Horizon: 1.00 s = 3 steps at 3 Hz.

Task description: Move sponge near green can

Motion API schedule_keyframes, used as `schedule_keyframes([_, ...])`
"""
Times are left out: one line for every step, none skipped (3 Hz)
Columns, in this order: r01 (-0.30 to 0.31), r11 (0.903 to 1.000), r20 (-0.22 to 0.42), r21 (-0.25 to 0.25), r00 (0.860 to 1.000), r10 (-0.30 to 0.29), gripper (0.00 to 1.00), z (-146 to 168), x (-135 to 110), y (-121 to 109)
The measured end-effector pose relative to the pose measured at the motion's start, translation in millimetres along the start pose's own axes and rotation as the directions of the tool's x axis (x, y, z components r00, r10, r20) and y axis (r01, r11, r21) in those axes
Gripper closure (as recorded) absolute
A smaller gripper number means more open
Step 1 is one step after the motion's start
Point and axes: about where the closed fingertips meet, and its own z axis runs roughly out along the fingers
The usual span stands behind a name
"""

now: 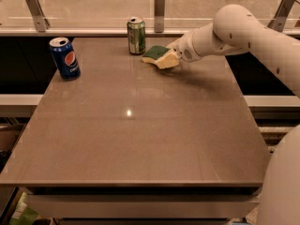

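"At the far edge of the table (140, 139), which item is the target?" asks the student.

"The green can (136, 35). It stands upright with its silver top showing, about midway along the back rim."

"And the sponge (157, 54)?"

"Just to the right of the green can, close to it but not touching. Its dark green scouring face is turned upward and tilted, with the pale yellow foam showing below. It seems to hang slightly above the tabletop, and a shadow lies under it."

"What supports it?"

"The gripper (172, 56), which reaches in from the right at the end of the white arm (225, 32). It is clamped on the right end of the sponge and carries nothing else. The arm slopes down across the table's back right corner."

"What else is shown?"

"A blue Pepsi can (65, 57) stands upright near the table's left edge, well apart from both the sponge and the green can. Behind the table runs a clear panel held by metal posts (160, 3). A small bright reflection sits near the middle of the tabletop."
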Motion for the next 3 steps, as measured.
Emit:
schedule_keyframes([0.000, 1.0000, 0.000, -0.004, 1.000, 0.000, 0.82, 2.4, -0.2, 1.7])
schedule_keyframes([0.001, 1.0000, -0.001, -0.009, 1.000, -0.001, 0.59, 4.8, -0.4, 3.2])
schedule_keyframes([0.001, 0.9999, -0.001, -0.013, 1.000, -0.001, 0.36, 7.3, -0.6, 4.9])
